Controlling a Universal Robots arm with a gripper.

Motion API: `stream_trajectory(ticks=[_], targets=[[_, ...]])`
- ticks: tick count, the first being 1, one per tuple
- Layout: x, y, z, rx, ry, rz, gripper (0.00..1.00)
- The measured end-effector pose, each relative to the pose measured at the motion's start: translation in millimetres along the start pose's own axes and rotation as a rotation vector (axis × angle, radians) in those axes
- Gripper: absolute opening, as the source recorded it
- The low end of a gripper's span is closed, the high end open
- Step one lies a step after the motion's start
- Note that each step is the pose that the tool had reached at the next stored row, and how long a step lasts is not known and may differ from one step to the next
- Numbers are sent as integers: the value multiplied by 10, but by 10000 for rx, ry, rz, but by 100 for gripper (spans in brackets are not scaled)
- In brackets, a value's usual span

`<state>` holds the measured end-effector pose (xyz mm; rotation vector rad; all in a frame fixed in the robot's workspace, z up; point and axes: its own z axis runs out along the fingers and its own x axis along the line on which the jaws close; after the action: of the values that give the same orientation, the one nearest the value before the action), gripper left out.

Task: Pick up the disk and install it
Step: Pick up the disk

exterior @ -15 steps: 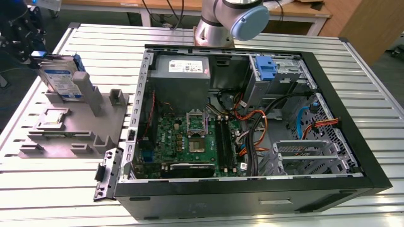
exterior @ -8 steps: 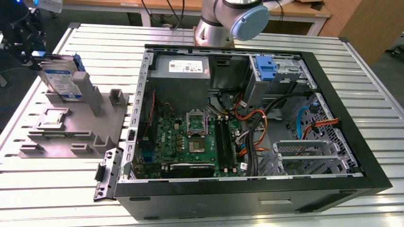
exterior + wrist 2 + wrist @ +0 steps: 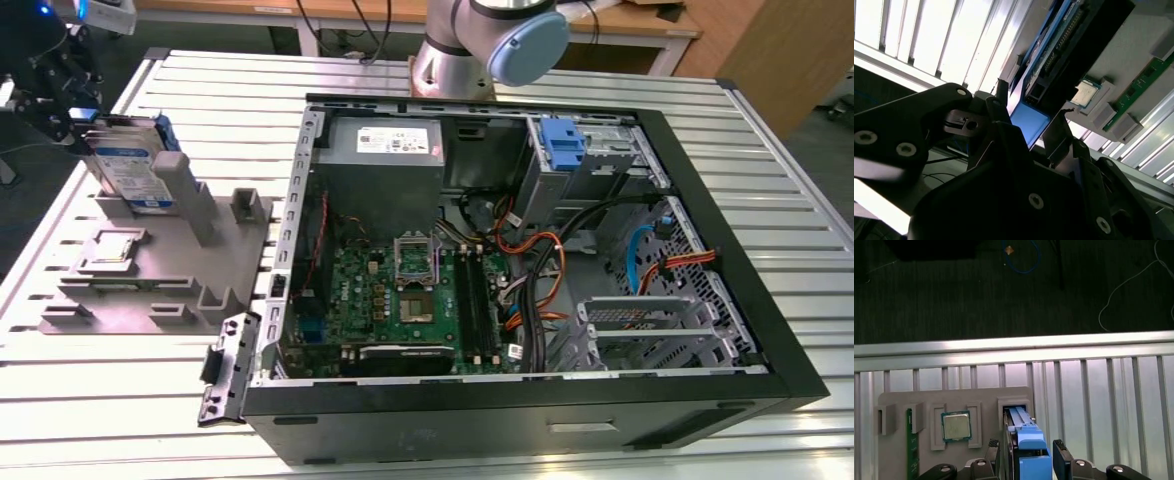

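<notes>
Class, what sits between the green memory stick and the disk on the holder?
A small square chip in its recess, apart from the disk, in the first wrist view.

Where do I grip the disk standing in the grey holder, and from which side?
I'd take the disk by its upper end, across the two flat faces, coming down from above: it stands on edge in the grey holder, lower end in a slot.

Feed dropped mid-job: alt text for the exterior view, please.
The gripper is at the upper end of the disk, which stands upright in the grey holder at the exterior view's left. The open computer case lies to its right.
</notes>
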<state>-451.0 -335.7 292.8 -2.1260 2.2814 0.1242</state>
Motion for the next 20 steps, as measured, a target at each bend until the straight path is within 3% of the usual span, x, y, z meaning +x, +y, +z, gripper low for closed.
stream_trajectory(ticks=[12,20], targets=[[-25,1,30,2,-1,-2,54],[0,-1,35,3,-1,-1,54]])
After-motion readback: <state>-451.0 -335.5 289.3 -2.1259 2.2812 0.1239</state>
